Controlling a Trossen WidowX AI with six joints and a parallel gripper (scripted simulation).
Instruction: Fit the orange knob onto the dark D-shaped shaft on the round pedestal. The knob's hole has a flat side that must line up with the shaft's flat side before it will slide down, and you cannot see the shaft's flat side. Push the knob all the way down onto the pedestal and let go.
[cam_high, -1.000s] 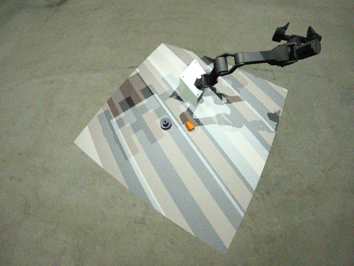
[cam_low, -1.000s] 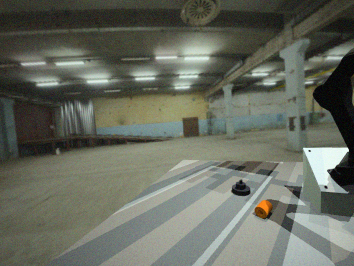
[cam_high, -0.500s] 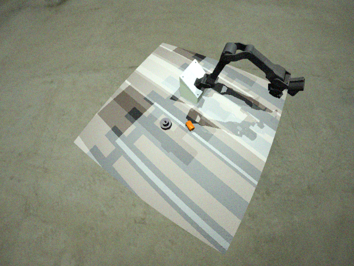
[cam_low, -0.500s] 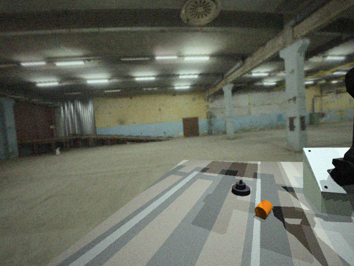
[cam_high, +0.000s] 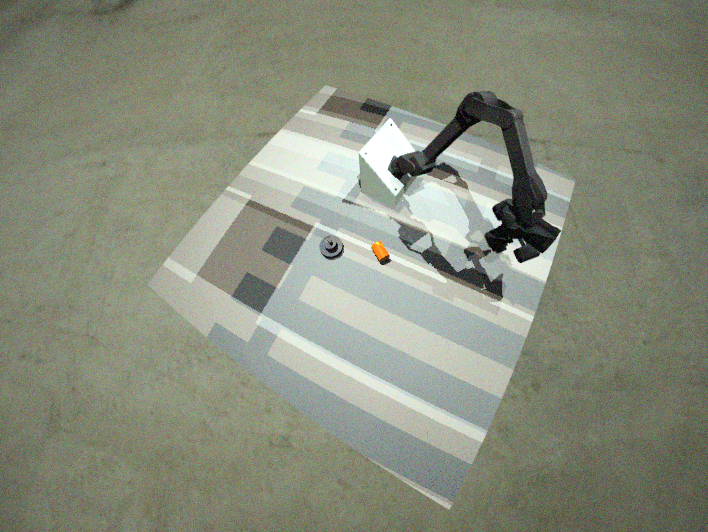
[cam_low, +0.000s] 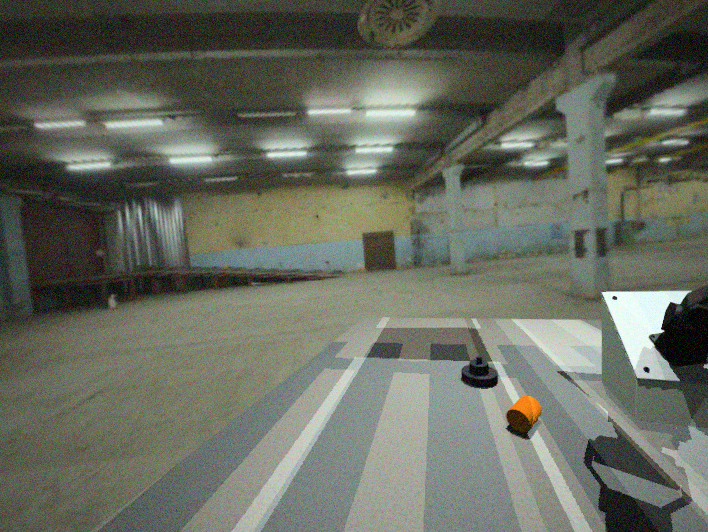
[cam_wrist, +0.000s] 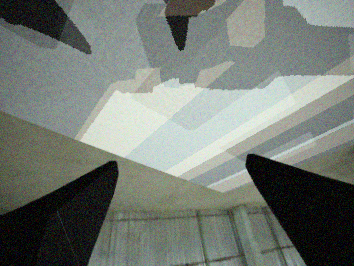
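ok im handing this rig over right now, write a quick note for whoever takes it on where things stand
Hand: open, holding nothing, low over the far right edge of the striped mat, well away from both parts.
Orange knob: lying on its side on the mat, untouched.
Round pedestal with the dark shaft: a short way from the knob, shaft bare.
Done: nothing yet.
Left: reach the knob, grasp it, stand it over the shaft, turn until the flats match, push fully down, let go.
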